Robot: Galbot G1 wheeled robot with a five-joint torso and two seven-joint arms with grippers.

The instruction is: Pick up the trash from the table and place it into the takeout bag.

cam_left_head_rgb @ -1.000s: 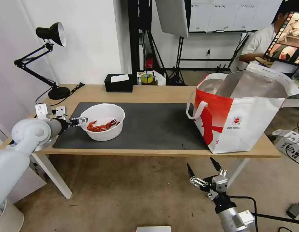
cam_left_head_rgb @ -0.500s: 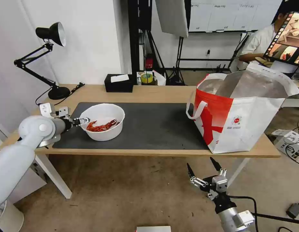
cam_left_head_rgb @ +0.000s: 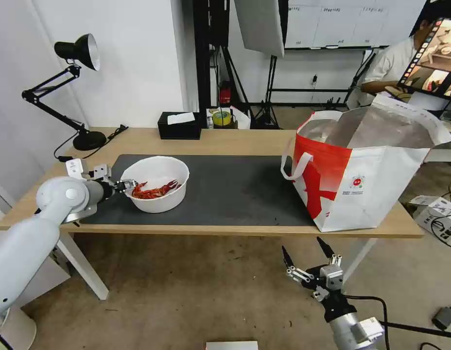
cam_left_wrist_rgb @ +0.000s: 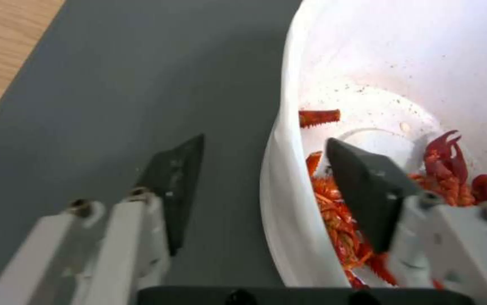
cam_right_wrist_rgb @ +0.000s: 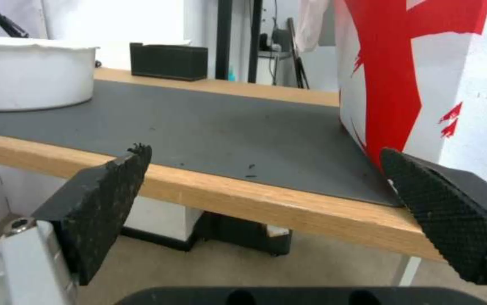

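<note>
We count one bowl of shells, one bag, one mat, one lamp and one tissue box on one desk. We see two grippers: left, right.

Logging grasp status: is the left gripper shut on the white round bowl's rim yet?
Open. The left gripper straddles the white round bowl's rim, fingers apart.

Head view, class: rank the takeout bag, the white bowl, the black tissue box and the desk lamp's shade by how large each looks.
1. Takeout bag, by far the largest.
2. White bowl.
3. Black tissue box.
4. Lamp shade.

The box and the shade sit farther from the camera than the bowl, so they may look smaller than they really are.
</note>
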